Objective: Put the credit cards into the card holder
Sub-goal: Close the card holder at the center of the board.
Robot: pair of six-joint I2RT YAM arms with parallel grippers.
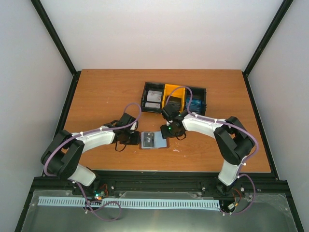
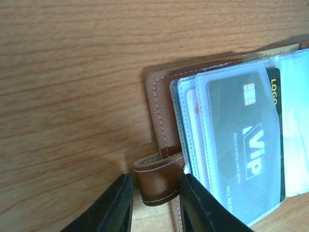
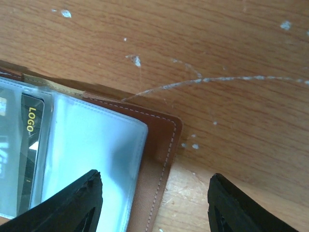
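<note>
The card holder (image 1: 153, 140) lies open on the table between both arms, a brown wallet (image 2: 157, 96) with clear pale sleeves. A dark VIP credit card (image 2: 246, 140) sits inside a sleeve, and its "LOGO" end (image 3: 31, 145) shows in the right wrist view. My left gripper (image 2: 156, 178) is closing around the brown strap loop (image 2: 157, 186) at the wallet's left edge, one pad on each side. My right gripper (image 3: 154, 176) hangs open over the wallet's right border (image 3: 161, 145), touching nothing. More credit cards lie in the tray: whitish (image 1: 153, 99), dark (image 1: 173, 102), blue (image 1: 195, 105).
The black-and-yellow three-compartment tray (image 1: 145, 92) stands behind the wallet, just beyond my right arm. White scratches and specks mark the wood (image 3: 217, 79) to the right of the wallet. Black frame posts and pale walls enclose the table.
</note>
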